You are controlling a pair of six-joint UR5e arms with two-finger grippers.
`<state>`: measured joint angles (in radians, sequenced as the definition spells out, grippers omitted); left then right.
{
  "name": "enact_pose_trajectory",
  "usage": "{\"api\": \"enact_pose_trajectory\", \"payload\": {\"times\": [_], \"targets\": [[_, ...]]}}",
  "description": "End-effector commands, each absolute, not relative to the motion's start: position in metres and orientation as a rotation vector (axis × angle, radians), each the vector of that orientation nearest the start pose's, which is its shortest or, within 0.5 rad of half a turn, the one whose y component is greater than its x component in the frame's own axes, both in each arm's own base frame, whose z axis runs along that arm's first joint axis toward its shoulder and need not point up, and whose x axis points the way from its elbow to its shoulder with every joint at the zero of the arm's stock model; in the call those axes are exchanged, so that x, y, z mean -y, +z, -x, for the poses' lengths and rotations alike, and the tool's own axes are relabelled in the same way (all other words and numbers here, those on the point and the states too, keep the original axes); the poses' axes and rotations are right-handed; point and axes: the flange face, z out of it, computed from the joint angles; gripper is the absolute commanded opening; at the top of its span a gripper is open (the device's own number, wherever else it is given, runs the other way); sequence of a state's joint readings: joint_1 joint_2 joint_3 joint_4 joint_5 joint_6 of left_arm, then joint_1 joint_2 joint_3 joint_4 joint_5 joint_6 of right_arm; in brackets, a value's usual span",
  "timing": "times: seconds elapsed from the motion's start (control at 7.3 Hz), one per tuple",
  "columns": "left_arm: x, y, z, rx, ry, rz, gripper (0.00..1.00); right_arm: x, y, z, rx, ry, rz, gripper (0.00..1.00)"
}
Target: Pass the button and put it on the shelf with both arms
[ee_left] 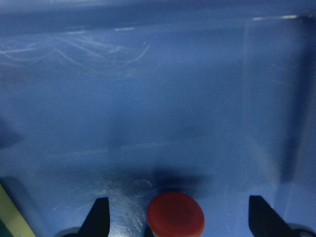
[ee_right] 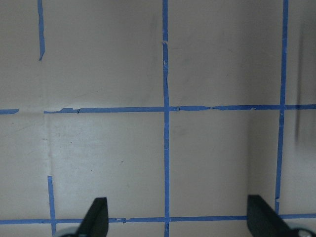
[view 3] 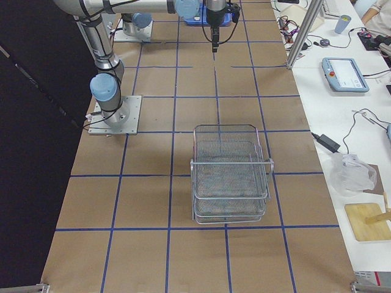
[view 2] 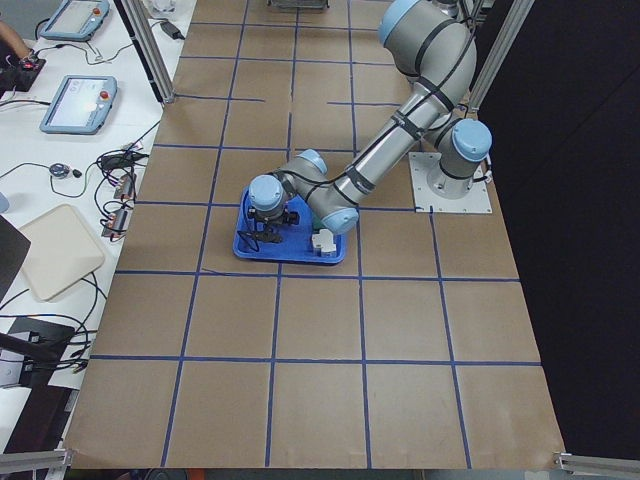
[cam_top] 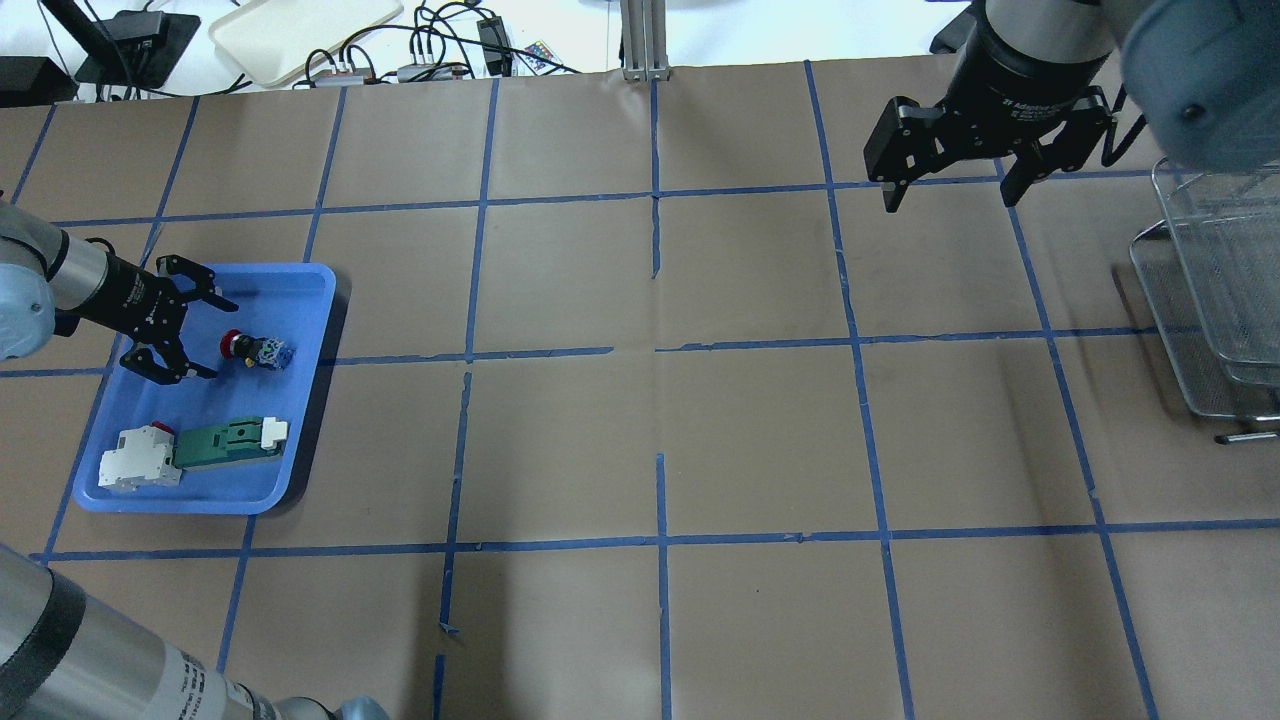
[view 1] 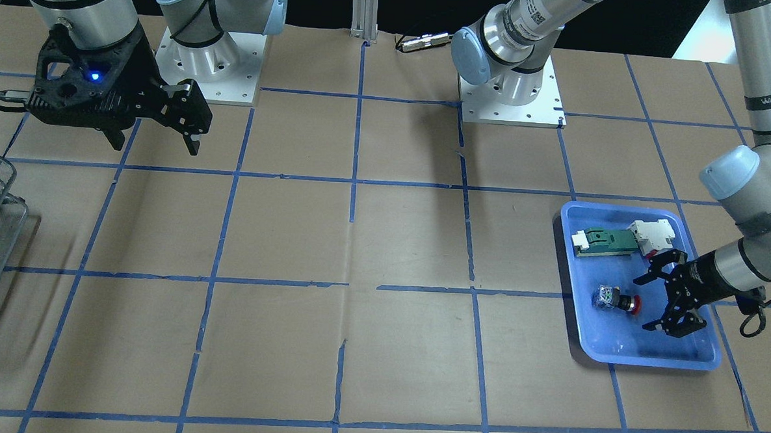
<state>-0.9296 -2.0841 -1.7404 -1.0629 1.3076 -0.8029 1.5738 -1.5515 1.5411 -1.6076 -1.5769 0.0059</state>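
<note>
The button lies on its side in the blue tray, red cap toward my left gripper; it also shows in the overhead view. My left gripper is open, low in the tray, jaws level with the button, just short of its cap; it touches nothing. In the overhead view the left gripper sits at the tray's left side. My right gripper is open and empty, held high over the table's far right, near the wire-mesh shelf. The shelf also shows in the exterior right view.
In the tray a green-and-white flat part and a white block with red tab lie side by side, apart from the button. Brown paper with blue tape lines covers the table.
</note>
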Motion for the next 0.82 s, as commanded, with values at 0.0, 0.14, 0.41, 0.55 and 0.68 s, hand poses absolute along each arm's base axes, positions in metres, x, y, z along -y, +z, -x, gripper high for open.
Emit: {"api": "enact_pose_trajectory", "payload": {"times": [0.0, 0.14, 0.41, 0.55, 0.68], "targets": [[0.5647, 0.1640, -0.2226, -2.497, 0.379, 2.259, 1.00, 0.5043, 0.4954, -0.1342, -3.147, -0.070, -0.005, 1.00], [0.5635, 0.1615, -0.2215, -2.496, 0.388, 2.260, 1.00, 0.5036, 0.4954, -0.1342, -3.147, -0.070, -0.005, 1.00], [0.5644, 0.1614, -0.2194, -2.509, 0.399, 2.278, 1.00, 0.5031, 0.4961, -0.1342, -3.147, -0.072, -0.007, 1.00], [0.5645, 0.1623, -0.2193, -2.514, 0.396, 2.276, 0.96, 0.5031, 0.4961, -0.1342, -3.147, -0.072, -0.005, 1.00], [0.5637, 0.1616, -0.2193, -2.526, 0.395, 2.258, 0.60, 0.5031, 0.4961, -0.1342, -3.147, -0.072, -0.007, 1.00]]}}
